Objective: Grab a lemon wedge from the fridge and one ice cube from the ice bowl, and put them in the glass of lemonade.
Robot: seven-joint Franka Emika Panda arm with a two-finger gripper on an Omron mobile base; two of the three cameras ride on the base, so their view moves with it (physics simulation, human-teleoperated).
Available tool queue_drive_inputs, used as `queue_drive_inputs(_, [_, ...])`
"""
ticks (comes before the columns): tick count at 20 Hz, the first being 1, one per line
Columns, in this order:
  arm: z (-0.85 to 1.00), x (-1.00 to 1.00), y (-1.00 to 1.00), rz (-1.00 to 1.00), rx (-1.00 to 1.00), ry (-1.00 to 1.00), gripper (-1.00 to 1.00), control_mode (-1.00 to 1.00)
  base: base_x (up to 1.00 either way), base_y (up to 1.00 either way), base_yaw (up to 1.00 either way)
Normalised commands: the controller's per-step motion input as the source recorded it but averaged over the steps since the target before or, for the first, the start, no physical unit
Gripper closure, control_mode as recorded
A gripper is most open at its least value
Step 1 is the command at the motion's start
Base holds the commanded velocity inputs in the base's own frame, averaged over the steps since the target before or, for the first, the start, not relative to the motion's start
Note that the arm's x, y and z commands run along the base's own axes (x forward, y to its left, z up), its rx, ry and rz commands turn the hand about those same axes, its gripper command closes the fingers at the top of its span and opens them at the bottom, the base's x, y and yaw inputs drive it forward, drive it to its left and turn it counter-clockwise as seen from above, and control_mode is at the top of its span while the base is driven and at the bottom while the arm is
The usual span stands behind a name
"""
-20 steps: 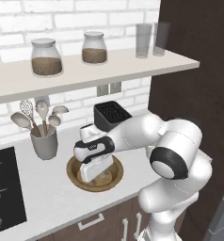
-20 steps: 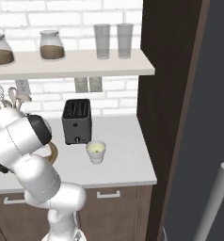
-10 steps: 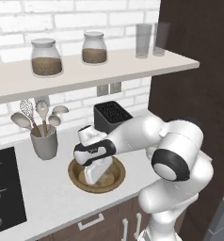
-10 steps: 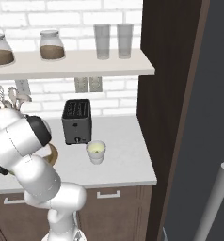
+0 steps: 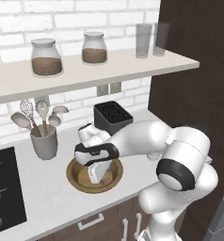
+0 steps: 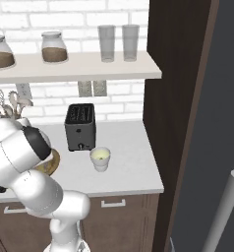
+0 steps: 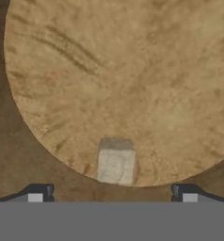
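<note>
One ice cube (image 7: 116,165) lies on the floor of the ice bowl (image 7: 85,84), pale and squarish, close to the near edge of the flat bottom in the hand view. The gripper (image 7: 112,194) is poised directly over it with jaws spread wide; the two dark fingertips (image 7: 36,194) stand well apart on either side of the cube, nothing between them, no contact visible.

Left base view: gripper (image 5: 97,175) points down into the ice bowl (image 5: 79,181), which sits on the white counter (image 5: 43,195) near its front edge. Black cooktop (image 5: 2,188) at the far left. Behind the bowl to the left, a grey utensil holder (image 5: 44,143) with spoons and a whisk. Behind the bowl to the right, the black toaster (image 5: 113,116).

Right base view: glass of lemonade (image 6: 100,159) stands upright on the counter just in front of the toaster (image 6: 80,126), well apart from the bowl.

Furthest back, a wall shelf (image 5: 92,70) carries two lidded jars (image 5: 47,57) and two tall clear glasses (image 5: 143,40). White brick wall behind.
</note>
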Motion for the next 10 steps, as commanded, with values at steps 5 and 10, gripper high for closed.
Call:
queue_drive_inputs(5, [-0.15, -0.01, 0.0, 0.1, 0.0, 0.03, -1.0, -1.0, 0.0, 0.0, 0.0])
queue_drive_inputs(10, [-0.28, 0.0, 0.0, 0.09, -0.01, 0.0, -1.0, -1.0, 0.0, 0.0, 0.0])
